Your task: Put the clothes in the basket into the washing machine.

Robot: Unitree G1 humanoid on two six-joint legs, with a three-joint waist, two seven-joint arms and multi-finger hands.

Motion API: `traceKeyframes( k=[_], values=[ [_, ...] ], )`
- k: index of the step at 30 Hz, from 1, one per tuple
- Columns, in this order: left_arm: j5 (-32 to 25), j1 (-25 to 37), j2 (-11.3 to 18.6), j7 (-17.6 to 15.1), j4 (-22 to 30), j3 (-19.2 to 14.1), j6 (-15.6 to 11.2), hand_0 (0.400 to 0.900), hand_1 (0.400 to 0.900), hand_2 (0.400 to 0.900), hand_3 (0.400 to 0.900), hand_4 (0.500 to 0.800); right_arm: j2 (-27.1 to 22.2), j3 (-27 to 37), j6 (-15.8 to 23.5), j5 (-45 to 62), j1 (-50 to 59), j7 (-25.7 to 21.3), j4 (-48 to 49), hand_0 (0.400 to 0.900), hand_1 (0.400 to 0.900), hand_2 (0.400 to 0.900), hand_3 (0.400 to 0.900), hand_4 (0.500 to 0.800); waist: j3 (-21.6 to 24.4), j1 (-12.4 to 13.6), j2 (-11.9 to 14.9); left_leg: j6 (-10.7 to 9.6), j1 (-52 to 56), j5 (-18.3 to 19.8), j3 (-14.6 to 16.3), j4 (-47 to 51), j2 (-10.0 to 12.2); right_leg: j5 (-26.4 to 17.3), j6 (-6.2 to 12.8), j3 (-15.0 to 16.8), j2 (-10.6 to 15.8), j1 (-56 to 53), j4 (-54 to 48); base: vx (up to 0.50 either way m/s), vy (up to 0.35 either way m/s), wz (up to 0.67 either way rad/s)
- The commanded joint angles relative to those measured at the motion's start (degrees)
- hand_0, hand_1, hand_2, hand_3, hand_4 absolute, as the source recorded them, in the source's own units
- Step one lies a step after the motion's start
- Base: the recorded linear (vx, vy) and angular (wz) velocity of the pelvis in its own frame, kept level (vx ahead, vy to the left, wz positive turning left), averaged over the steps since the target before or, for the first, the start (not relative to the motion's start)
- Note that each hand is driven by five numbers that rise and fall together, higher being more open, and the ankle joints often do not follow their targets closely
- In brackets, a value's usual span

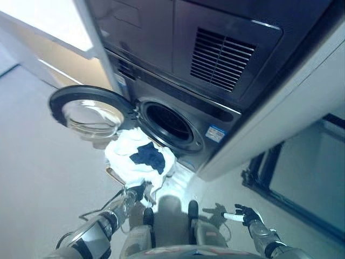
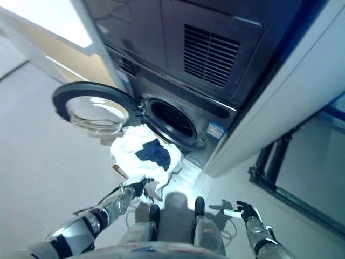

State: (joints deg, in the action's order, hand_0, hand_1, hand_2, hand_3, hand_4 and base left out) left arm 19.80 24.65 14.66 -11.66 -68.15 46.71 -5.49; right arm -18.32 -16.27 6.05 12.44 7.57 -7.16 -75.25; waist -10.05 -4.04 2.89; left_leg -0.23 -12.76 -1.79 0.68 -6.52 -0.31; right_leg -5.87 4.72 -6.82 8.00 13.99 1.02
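The grey washing machine's round drum opening (image 1: 168, 125) stands open, and its glass door (image 1: 89, 114) is swung out to the left. In front of the opening a heap of white clothes (image 1: 125, 157) with a dark blue garment (image 1: 148, 155) on top fills a basket; only a brown bit of the basket's rim (image 1: 112, 174) shows. My left hand (image 1: 136, 191) is at the near edge of the heap, against hanging white cloth, its fingers partly covered. My right hand (image 1: 245, 216) hangs low on the right with relaxed fingers, holding nothing.
A second dark appliance with a vent grille (image 1: 221, 56) sits above the washer. A white side panel (image 1: 280, 124) borders the machine on the right, with a dark frame (image 1: 259, 172) beyond it. Bare floor (image 1: 38, 172) spreads to the left.
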Motion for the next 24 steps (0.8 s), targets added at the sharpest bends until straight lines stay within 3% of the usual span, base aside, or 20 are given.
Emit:
traceKeyframes(
  k=[1,3,8,10,12,18,24],
  values=[
    [2.6,4.7,-0.1,-4.3,0.9,0.0,-1.4,0.9,0.9,0.9,0.9,0.8,-1.6,-1.5,0.8,2.0,2.4,-2.4,1.2,0.9,0.9,0.9,0.9,0.8,-3.9,0.5,-3.4,-2.5,-2.3,-6.4,1.0,6.7,2.2,1.4,3.05,0.9,0.3,1.5,9.5,-0.16,0.131,-0.79],
    [6.5,8.6,0.5,-6.8,0.8,2.8,-0.2,0.9,0.9,0.9,0.9,0.8,-0.9,-3.3,0.9,2.6,4.8,-3.5,2.1,0.9,0.9,0.9,0.9,0.8,-5.6,0.4,-2.7,-2.4,-5.1,-6.4,3.0,5.4,2.1,-0.4,3.31,-0.8,0.8,3.4,8.4,-0.07,0.045,-0.5],
    [14.6,14.7,1.0,-11.5,-0.4,6.0,3.7,0.9,0.9,0.9,0.9,0.8,-0.6,-3.7,1.9,4.6,7.3,-5.5,2.0,0.9,0.9,0.9,0.9,0.8,-7.9,-0.1,-2.9,-2.3,-9.2,-6.5,2.6,3.8,2.2,-0.9,2.86,-1.3,0.7,7.2,7.9,-0.01,-0.016,-0.05],
    [20.5,19.2,2.4,-14.8,-1.3,7.3,7.1,0.9,0.9,0.9,0.9,0.8,-0.7,-3.3,2.9,6.4,7.4,-6.6,2.4,0.9,0.9,0.9,0.9,0.8,-9.1,-0.6,-2.9,-2.6,-12.7,-6.8,2.0,2.5,2.5,-0.5,2.76,-2.2,0.7,9.7,8.3,-0.02,-0.056,0.1],
    [22.6,21.3,3.3,-16.3,-1.5,7.2,8.6,0.9,0.9,0.9,0.9,0.8,-0.9,-2.5,3.6,7.5,6.4,-7.1,2.7,0.9,0.9,0.9,0.9,0.8,-9.5,-1.0,-2.8,-2.8,-15.2,-6.8,1.4,1.2,2.6,-0.4,2.71,-2.7,0.8,11.6,8.8,0.01,-0.082,0.17],
    [24.6,25.9,5.7,-20.9,0.2,6.4,12.3,0.9,0.9,0.9,0.9,0.8,-0.2,-3.2,4.4,9.6,4.9,-7.6,4.7,0.9,0.9,0.9,0.9,0.8,-9.5,-1.3,-2.8,-3.2,-19.4,-6.3,0.5,-0.7,3.0,-0.2,2.75,-2.9,0.8,15.3,9.9,0.04,-0.051,0.02],
    [24.0,30.2,6.7,-22.6,-0.7,6.7,13.6,0.9,0.9,0.9,0.9,0.8,-0.1,-5.1,5.1,10.6,6.8,-7.8,6.6,0.9,0.9,0.9,0.9,0.8,-10.5,-1.9,-2.9,-3.3,-22.6,-5.8,0.7,-2.3,3.2,0.2,2.58,-2.3,0.6,18.7,11.2,0.03,-0.021,-0.07]
  ],
)
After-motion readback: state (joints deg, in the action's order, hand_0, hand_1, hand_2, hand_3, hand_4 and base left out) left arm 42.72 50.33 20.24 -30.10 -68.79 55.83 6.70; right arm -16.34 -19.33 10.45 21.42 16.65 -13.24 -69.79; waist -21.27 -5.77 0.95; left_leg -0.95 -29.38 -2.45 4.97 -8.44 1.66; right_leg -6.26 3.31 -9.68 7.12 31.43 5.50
